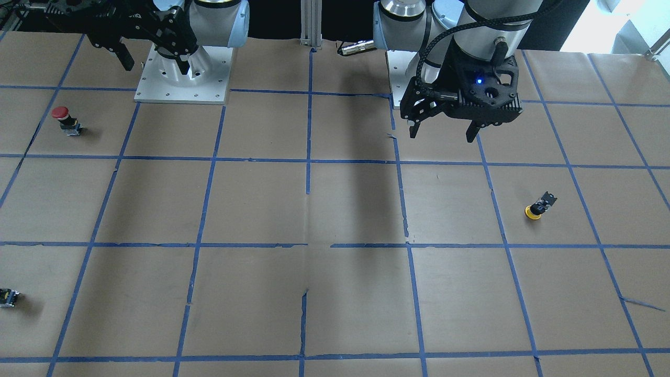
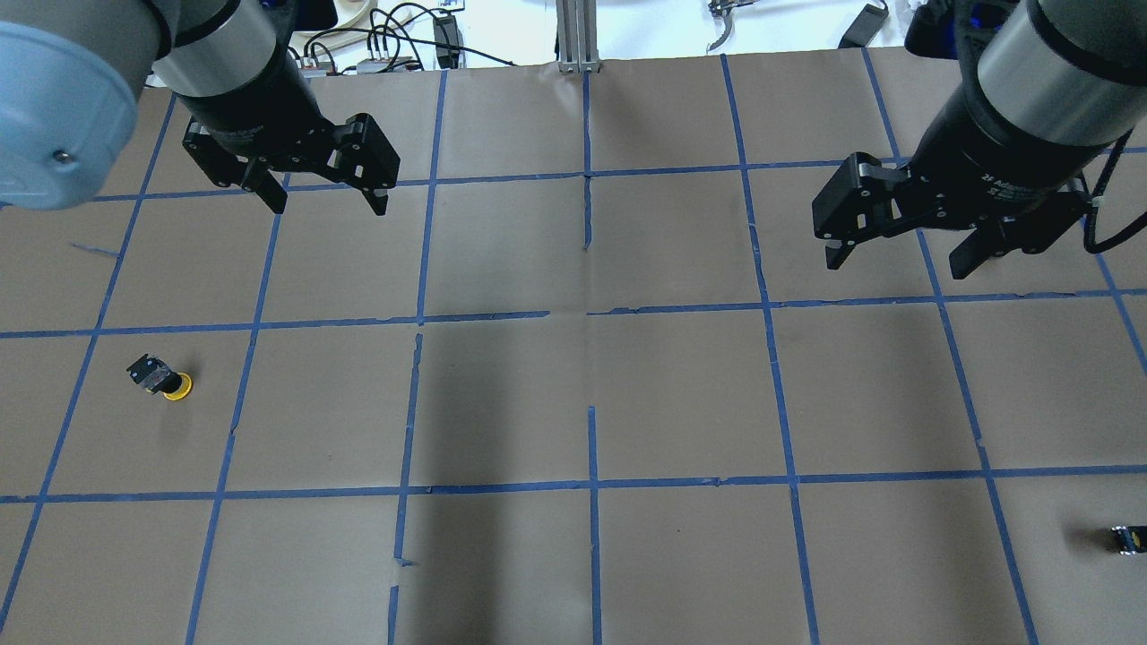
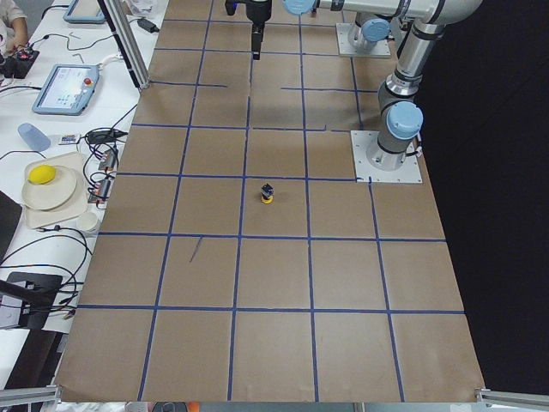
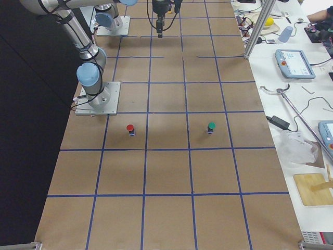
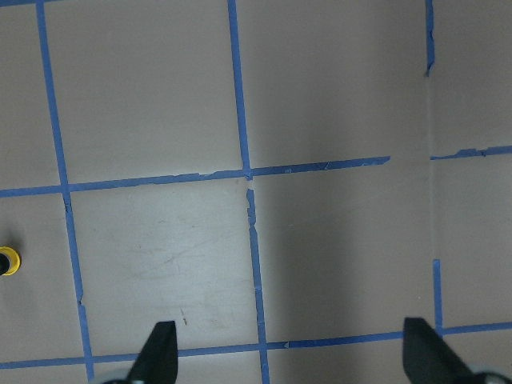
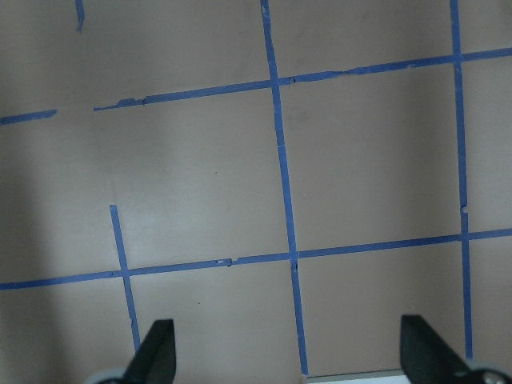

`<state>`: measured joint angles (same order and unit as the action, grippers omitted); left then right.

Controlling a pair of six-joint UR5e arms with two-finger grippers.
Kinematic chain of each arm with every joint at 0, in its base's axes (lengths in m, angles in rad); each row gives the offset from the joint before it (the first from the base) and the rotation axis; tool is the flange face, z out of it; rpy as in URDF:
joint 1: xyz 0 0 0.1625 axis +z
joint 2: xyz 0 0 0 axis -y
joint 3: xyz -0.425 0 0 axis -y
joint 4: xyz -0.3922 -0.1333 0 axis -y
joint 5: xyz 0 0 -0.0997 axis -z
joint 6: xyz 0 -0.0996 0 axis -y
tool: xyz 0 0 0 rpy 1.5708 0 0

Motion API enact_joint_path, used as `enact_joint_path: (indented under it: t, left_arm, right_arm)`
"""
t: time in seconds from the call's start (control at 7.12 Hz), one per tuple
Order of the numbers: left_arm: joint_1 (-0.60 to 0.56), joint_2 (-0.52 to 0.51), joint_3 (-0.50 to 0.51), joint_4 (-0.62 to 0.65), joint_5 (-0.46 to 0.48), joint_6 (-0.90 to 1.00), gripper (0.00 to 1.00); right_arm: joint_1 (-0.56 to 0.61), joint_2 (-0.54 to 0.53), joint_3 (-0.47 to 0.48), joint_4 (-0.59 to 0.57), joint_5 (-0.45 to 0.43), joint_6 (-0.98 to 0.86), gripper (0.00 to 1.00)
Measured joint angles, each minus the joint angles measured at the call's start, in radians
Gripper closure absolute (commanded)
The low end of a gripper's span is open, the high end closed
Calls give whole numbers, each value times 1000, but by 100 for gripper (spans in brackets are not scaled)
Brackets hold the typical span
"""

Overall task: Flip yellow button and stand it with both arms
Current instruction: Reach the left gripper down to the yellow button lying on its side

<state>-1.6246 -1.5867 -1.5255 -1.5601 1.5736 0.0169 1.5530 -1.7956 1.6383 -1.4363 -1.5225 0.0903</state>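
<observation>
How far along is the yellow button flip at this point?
Done: nothing visible. The yellow button sits on the table on the robot's left side, cap down rather than up. In hand: nothing; the left gripper and right gripper both hang open above the table, apart from the button. Left: grasp it, flip it using both grippers, and stand it upright.

Three buttons point(image 1: 539, 206) point(image 1: 66, 120) point(image 4: 210, 127), one capless block point(image 1: 8, 297), two claws point(image 1: 443, 132) point(image 1: 156, 66)

Silver arms point(image 2: 1044, 63), light-blue joint caps point(image 2: 54, 98), black claws point(image 2: 329, 204), braided cable point(image 1: 434, 42).
</observation>
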Motion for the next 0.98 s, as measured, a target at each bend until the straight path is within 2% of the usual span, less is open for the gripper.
enact_joint_path:
  t: [0.42,0.7,0.98]
  left_arm:
    - [25,5,-3,-14,4,9,0]
    - [113,-11,-14,-52,10,10,0]
    - [235,-43,-78,-38,10,32,0]
  right_arm:
    - [4,-1,6,32,-21,-1,0]
    - [4,1,19,38,-29,-7,0]
    - [2,2,46,41,-35,-13,0]
